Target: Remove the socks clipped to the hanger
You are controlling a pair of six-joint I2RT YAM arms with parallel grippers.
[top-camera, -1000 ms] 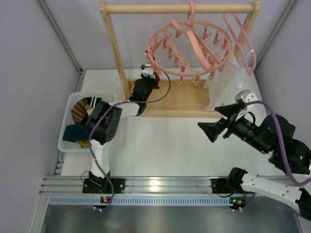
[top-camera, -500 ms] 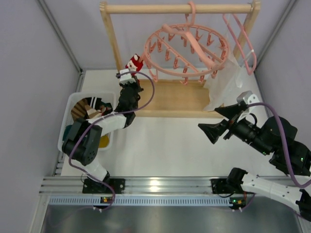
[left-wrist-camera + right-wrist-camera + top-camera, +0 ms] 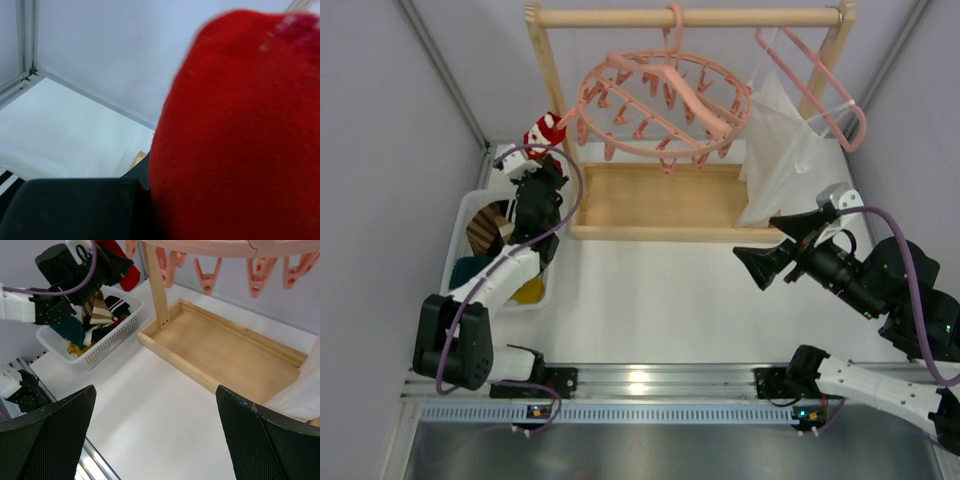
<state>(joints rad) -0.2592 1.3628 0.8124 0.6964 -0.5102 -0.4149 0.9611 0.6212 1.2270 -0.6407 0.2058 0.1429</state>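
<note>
Snagging is the risk: the left gripper's [image 3: 541, 146] jaws clench the red sock [image 3: 544, 131] just left of the hanger [image 3: 665, 80]. Whether a clip grips it, I cannot tell; pulling could swing the tilted ring into the rack post [image 3: 552, 90]. The right gripper [image 3: 766, 250] hovers below-right, jaws spread and empty. Open room lies over the basket [image 3: 107, 342], below-left.
</note>
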